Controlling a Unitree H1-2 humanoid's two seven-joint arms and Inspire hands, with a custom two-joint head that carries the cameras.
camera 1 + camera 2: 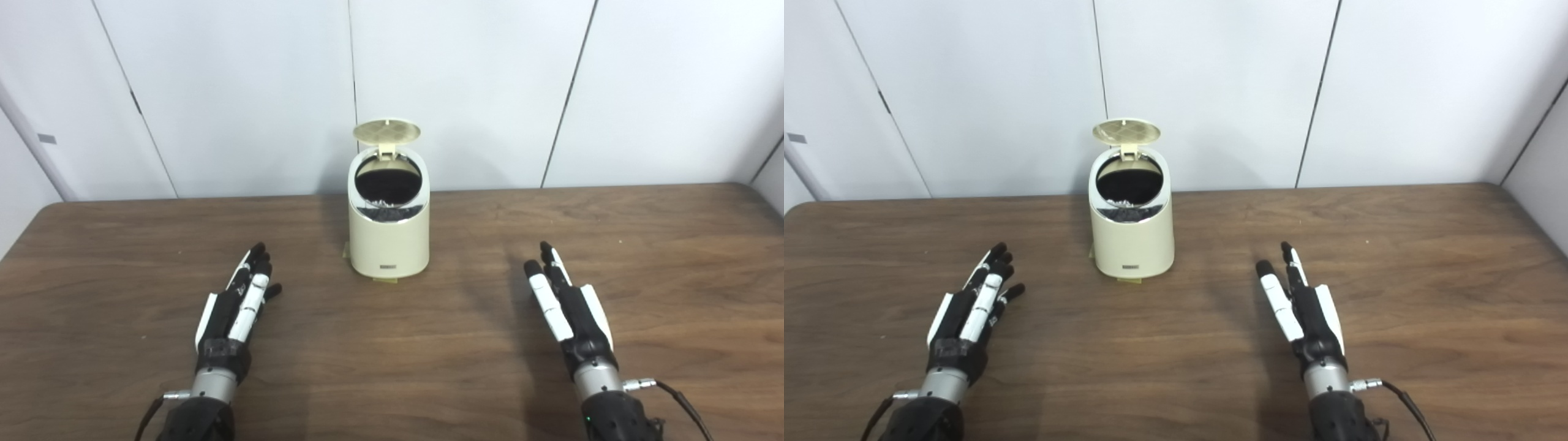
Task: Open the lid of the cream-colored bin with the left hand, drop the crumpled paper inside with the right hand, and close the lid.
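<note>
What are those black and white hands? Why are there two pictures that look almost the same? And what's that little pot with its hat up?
Those are a robot's two hands. The two pictures come from two cameras on its head, side by side like eyes, so they match almost exactly. The left hand and right hand are both open over the brown table, holding nothing. The pot is a small cream-colored bin standing between them. Its lid is flipped up. The inside looks dark; I see no crumpled paper on the table.
</note>
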